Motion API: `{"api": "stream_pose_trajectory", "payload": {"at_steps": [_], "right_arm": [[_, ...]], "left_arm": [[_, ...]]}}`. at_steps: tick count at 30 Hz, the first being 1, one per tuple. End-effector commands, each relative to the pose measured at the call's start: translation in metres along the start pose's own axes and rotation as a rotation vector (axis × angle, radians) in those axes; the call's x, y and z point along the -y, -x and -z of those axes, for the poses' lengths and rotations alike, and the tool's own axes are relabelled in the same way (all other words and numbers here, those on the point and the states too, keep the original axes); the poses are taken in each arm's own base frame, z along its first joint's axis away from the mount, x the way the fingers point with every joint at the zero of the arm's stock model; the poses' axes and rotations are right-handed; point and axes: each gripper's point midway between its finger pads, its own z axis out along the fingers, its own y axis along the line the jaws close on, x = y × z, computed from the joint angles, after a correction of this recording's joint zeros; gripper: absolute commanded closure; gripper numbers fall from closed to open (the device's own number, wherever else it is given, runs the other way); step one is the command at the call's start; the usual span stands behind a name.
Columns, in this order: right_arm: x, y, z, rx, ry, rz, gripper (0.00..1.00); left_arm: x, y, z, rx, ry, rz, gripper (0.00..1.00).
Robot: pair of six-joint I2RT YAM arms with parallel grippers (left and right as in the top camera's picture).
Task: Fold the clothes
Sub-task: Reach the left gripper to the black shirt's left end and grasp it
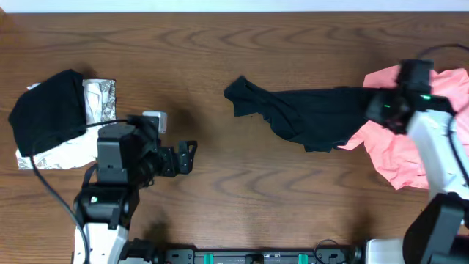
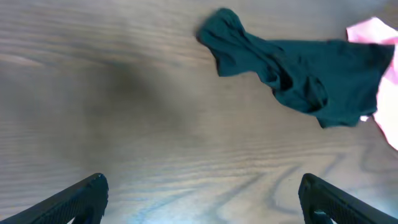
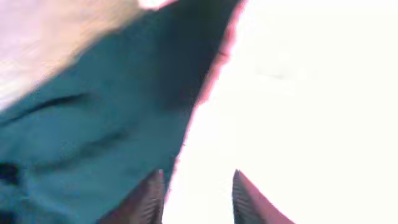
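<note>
A plain black T-shirt [image 1: 300, 117] lies crumpled on the table right of centre; it also shows in the left wrist view [image 2: 298, 74] and the right wrist view [image 3: 93, 124]. Its right end lies against a salmon-pink garment [image 1: 399, 150], which is washed out in the right wrist view [image 3: 298, 93]. My right gripper [image 3: 198, 180] is closing, low over the edge where black meets pink. My left gripper [image 2: 202, 186] is open and empty above bare table, left of the shirt. A folded black garment [image 1: 47, 110] lies on a white-grey patterned one [image 1: 99, 99] at far left.
The wooden table [image 1: 220, 205] runs across the view. The left arm's base and cables stand at the front left, beside the folded pile. A black rail with green clips [image 1: 249, 257] runs along the front edge.
</note>
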Motion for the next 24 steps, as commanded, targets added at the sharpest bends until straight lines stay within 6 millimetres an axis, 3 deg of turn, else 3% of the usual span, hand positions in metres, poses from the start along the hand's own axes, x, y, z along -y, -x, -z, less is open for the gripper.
{"api": "stream_pose_trajectory", "payload": {"at_steps": [1,4,9,17,24], "right_arm": [[0.045,0.004,-0.002,-0.018,-0.089,-0.083,0.74],[0.073,-0.002,-0.01,-0.061,-0.128,-0.145,0.74],[0.095,-0.017,-0.024,-0.115,-0.16,-0.17,0.75],[0.094,-0.023,-0.046,-0.136,-0.133,-0.106,0.74],[0.098,-0.044,-0.069,-0.212,-0.15,-0.105,0.73]], "left_arm": [[0.016,0.0,-0.01,-0.041,-0.077,-0.005,0.02],[0.029,-0.005,-0.026,-0.085,-0.116,-0.042,0.02],[0.059,-0.016,-0.055,-0.148,-0.194,-0.127,0.02],[0.094,-0.045,-0.113,-0.263,-0.223,-0.063,0.02],[0.138,-0.072,-0.152,-0.306,-0.303,-0.024,0.02]]}}
